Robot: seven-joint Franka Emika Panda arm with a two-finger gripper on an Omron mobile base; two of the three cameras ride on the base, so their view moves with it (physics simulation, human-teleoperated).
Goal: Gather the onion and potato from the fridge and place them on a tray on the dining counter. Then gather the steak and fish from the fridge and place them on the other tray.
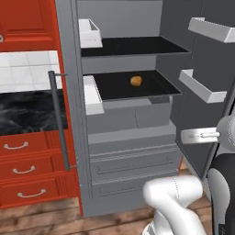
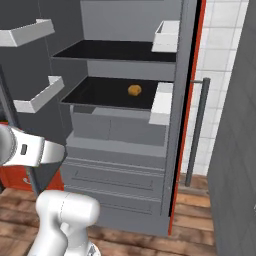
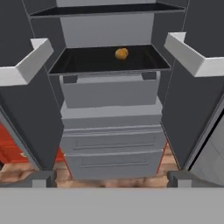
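Here: fridge (image 3: 109,109) open | potato (image 3: 121,53) on shelf | gripper (image 3: 112,178) fingers wide, empty | left base: red drawers (image 1: 25,170)

one potato (image 1: 136,81), two black shelves (image 1: 133,46), four door bins (image 1: 203,85)

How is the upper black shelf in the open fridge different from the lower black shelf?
The upper shelf is bare in what shows of it, while the lower shelf carries a small round orange-brown item near its middle. The upper shelf sits above a grey back panel; the lower shelf sits directly over the grey drawers. Both are flat, black, level, and flanked by white door bins.
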